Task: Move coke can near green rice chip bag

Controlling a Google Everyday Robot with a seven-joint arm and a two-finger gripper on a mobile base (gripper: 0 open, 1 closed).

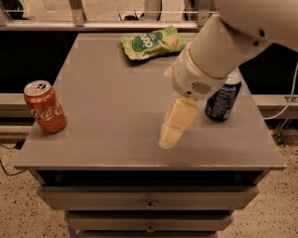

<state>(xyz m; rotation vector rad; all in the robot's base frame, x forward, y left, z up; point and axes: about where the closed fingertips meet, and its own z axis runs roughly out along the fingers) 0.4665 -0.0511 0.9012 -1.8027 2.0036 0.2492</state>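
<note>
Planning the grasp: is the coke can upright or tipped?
Upright: the coke can stands on its base, silver top up. The claw hovers apart from it, over the middle of the table.

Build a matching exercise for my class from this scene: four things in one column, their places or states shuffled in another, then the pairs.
1. coke can
2. green rice chip bag
3. dark blue can
4. gripper

A. partly hidden behind the arm, picture right
B. over the table's front middle
C. upright at the picture-left edge
D. lying flat at the far edge

Pairs: 1-C, 2-D, 3-A, 4-B
</note>
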